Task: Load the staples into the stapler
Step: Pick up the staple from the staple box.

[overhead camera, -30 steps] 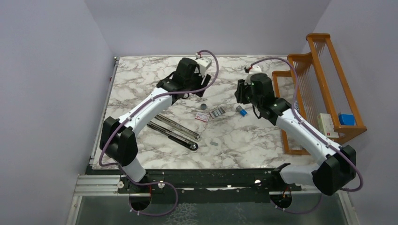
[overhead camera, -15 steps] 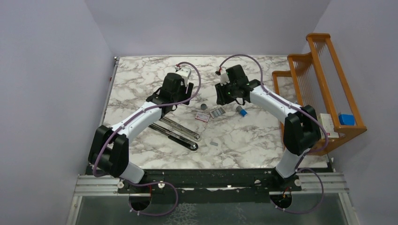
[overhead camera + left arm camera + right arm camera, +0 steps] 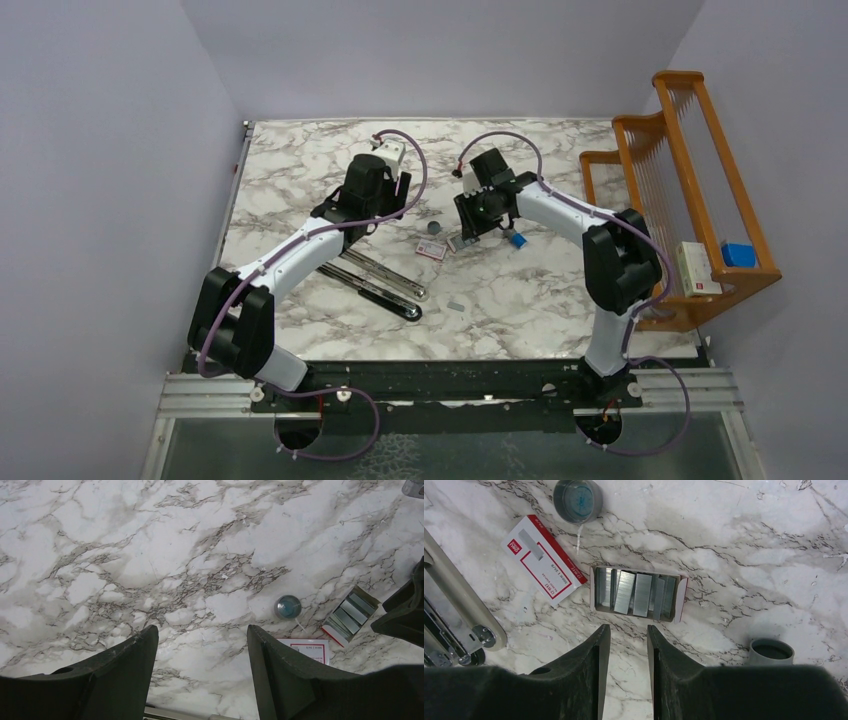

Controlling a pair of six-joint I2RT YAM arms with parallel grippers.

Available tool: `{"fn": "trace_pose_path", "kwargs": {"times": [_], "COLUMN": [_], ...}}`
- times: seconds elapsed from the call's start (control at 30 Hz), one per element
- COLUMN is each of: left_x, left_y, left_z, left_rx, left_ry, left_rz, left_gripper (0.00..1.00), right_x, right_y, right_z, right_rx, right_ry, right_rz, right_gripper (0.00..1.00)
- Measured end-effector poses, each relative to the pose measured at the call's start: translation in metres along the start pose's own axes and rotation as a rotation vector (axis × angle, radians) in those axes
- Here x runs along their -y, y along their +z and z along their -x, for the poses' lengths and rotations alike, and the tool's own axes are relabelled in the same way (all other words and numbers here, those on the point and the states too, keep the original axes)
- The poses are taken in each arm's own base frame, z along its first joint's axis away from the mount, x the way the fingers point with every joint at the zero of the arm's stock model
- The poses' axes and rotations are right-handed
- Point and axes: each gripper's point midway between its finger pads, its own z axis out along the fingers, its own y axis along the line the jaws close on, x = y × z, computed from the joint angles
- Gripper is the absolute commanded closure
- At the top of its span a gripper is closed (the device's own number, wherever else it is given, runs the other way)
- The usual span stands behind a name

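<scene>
The staples (image 3: 634, 594) lie as several silvery strips in an open white-and-red tray (image 3: 462, 241), just ahead of my right gripper (image 3: 629, 630). That gripper is open with a narrow gap and holds nothing. The tray's white-and-red sleeve (image 3: 544, 559) lies to its left. The stapler (image 3: 375, 278) lies opened out in two long silver arms, its end showing in the right wrist view (image 3: 454, 625). My left gripper (image 3: 202, 632) hangs open and empty over bare marble, with the staples (image 3: 352, 614) off to its right. One loose staple strip (image 3: 456, 306) rests nearer the front edge.
A small round open cup sits just beyond the sleeve. A little blue-and-grey cylinder (image 3: 517, 240) lies right of the tray. A wooden rack (image 3: 700, 180) at the table's right edge holds a white box (image 3: 697, 268) and a blue item (image 3: 738, 254).
My right arm has swung left and brought its gripper over the staples tray, its jaws a little narrower. My left gripper pulled back slightly towards the stapler and stayed open.
</scene>
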Motion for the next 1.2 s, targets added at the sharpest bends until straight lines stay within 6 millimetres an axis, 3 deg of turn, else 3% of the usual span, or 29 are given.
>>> {"fn": "trace_pose_path", "kwargs": {"times": [0.77,1.2], "left_x": [0.0,-0.001], "left_y": [0.002,0.002], "left_z": [-0.003,-0.003], "left_rx": [-0.008,-0.008], "left_ry": [0.003,0.009], "left_rz": [0.001,0.005], "left_gripper": [0.31,0.32], "right_x": [0.016,0.017], "right_y": [0.026,0.029], "right_z": [-0.013,-0.014], "right_rx": [-0.067,-0.071], "right_ry": [0.007,0.009], "right_rz": [-0.071,-0.074], "right_gripper": [0.74,0.97]}}
